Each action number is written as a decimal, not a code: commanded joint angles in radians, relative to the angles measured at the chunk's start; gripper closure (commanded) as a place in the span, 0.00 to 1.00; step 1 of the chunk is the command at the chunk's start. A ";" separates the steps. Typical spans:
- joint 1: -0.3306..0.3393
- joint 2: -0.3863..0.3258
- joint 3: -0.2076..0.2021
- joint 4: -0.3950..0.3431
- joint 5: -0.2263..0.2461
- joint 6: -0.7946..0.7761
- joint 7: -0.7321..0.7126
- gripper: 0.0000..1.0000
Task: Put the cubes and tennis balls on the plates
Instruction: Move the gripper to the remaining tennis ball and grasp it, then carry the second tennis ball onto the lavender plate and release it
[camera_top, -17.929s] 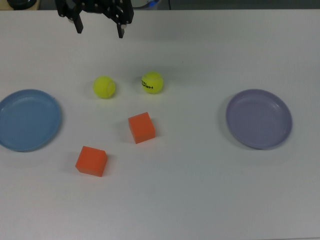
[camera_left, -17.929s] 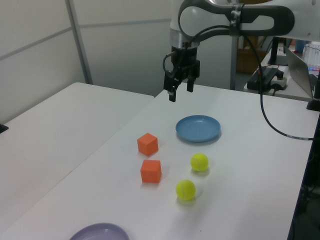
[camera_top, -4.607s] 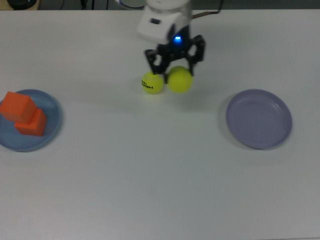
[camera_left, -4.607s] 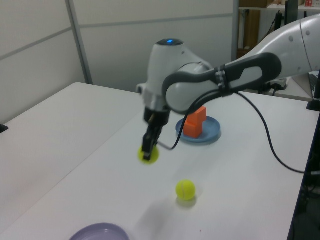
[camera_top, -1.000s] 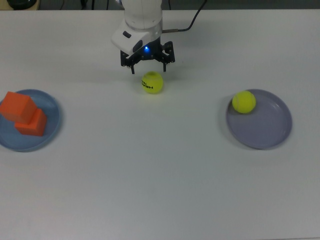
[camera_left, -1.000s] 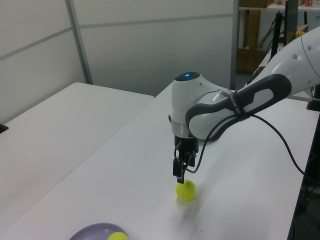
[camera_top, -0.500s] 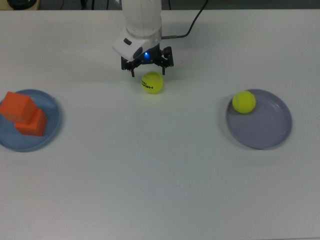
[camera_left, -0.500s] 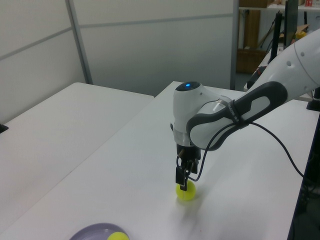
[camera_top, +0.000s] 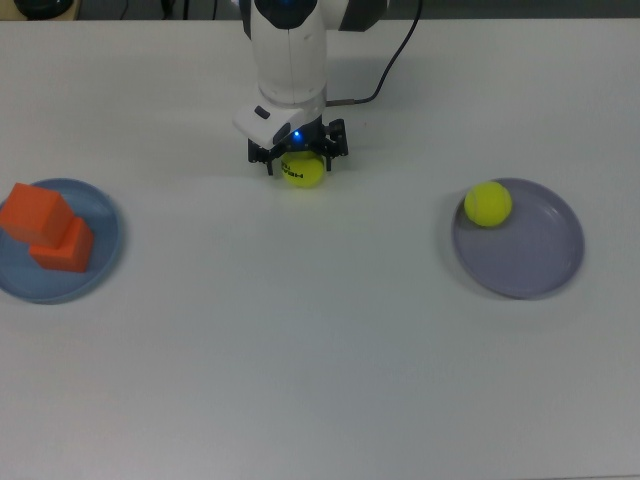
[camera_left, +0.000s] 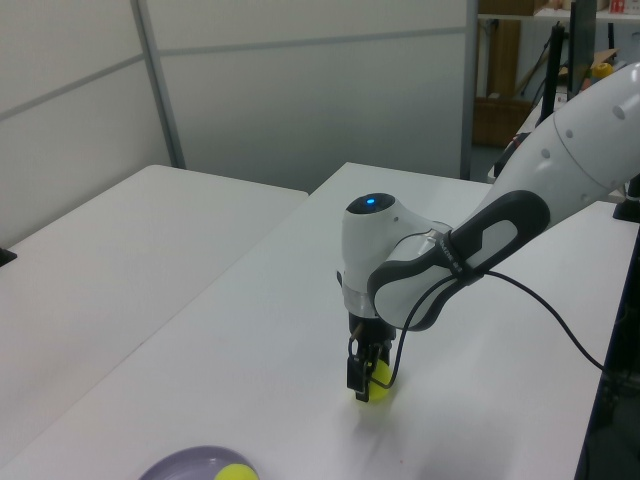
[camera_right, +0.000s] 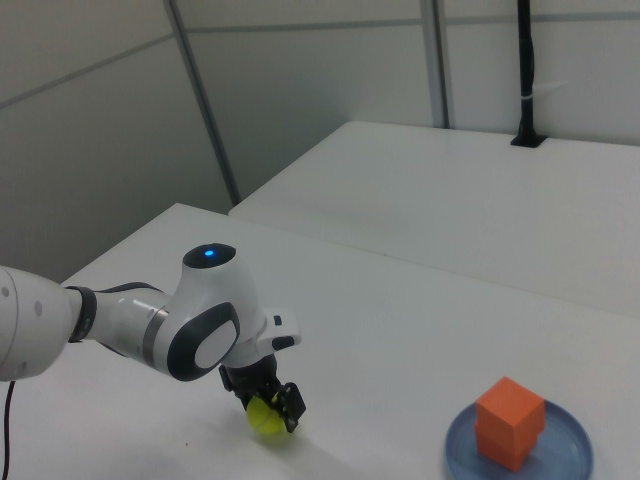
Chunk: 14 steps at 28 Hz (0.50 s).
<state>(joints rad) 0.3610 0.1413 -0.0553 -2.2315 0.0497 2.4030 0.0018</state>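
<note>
On the table lies the lettered tennis ball (camera_top: 305, 172), and my gripper (camera_top: 300, 163) is down around it, open, with a finger on either side. The same ball (camera_left: 379, 379) shows between the fingers in the left view and low under the gripper (camera_right: 271, 406) in the right view. A second tennis ball (camera_top: 488, 203) rests on the purple plate (camera_top: 535, 260) at the top view's right. Two orange-red cubes (camera_top: 32, 212) (camera_top: 64, 248) are stacked on the blue plate (camera_top: 108, 225) at the top view's left.
The white arm (camera_top: 288, 60) reaches in from the top view's upper edge, with a black cable (camera_top: 385, 70) trailing beside it. In the right view, a second white table (camera_right: 480, 200) stands behind a gap.
Over the last second the gripper has come down from just above the lettered ball until its fingers straddle it. The ball, the plates and the cubes have not moved.
</note>
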 joint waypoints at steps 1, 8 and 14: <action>0.010 -0.008 0.002 -0.007 0.021 0.019 -0.006 0.65; 0.010 -0.023 0.015 0.055 0.022 0.005 0.021 1.00; 0.010 -0.006 0.049 0.231 0.030 -0.105 0.020 1.00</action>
<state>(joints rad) 0.3633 0.1318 -0.0298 -2.1353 0.0503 2.3988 0.0099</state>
